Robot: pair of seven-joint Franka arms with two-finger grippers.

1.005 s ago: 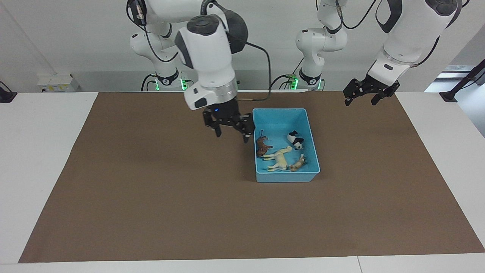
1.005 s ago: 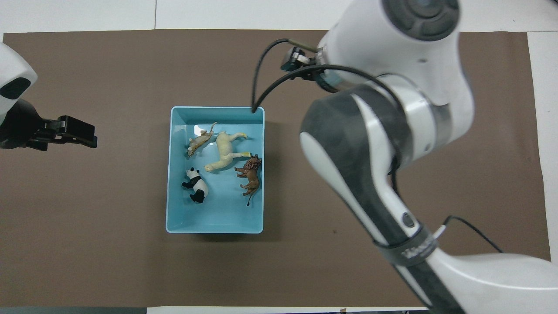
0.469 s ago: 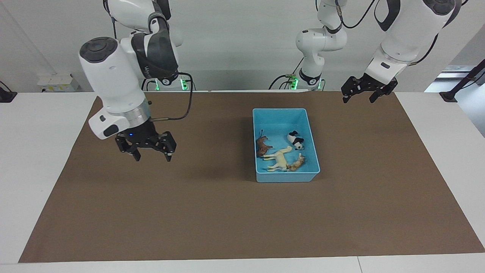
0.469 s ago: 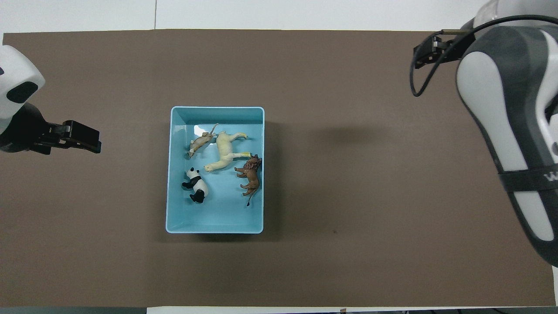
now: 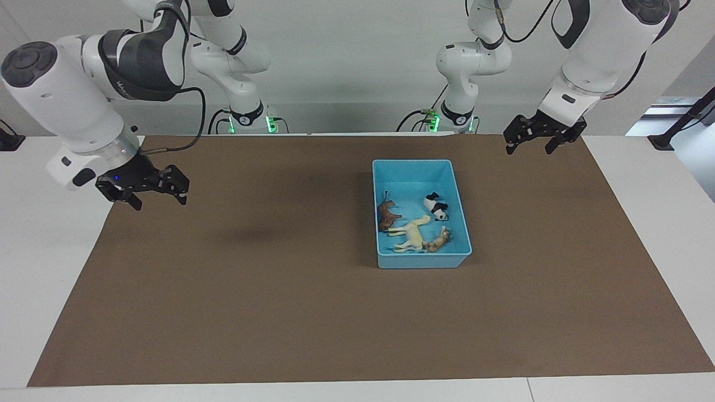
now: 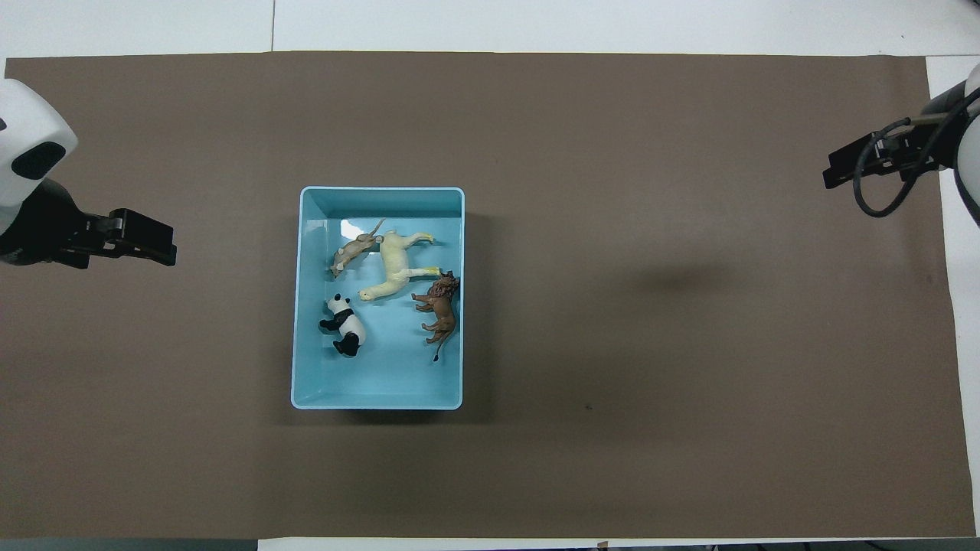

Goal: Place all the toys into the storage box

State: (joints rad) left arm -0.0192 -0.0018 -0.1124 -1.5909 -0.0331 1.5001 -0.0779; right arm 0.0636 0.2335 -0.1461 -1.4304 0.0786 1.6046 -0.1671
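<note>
My right gripper (image 5: 151, 192) has swung away from the storage box (image 5: 414, 166) in the last second and now hangs over the brown mat's edge at the right arm's end of the counter (image 5: 33, 234). Its jaws stand apart and hold nothing.

The storage box has not shifted. In it lie all four toys:
- brown animal (image 5: 386, 215), by the wall toward the right arm;
- cream-white animal (image 5: 411, 235), on its side in the middle;
- panda (image 5: 436, 207), nearer the robots;
- tiger (image 5: 439, 240), touching the cream-white animal's hindquarters.

My left gripper (image 5: 540, 138) waits raised over the mat at the left arm's end, jaws apart, empty, much as it was.

No toy shows on the mat outside the box. I judge the task complete and this withdrawal a return to rest.
</note>
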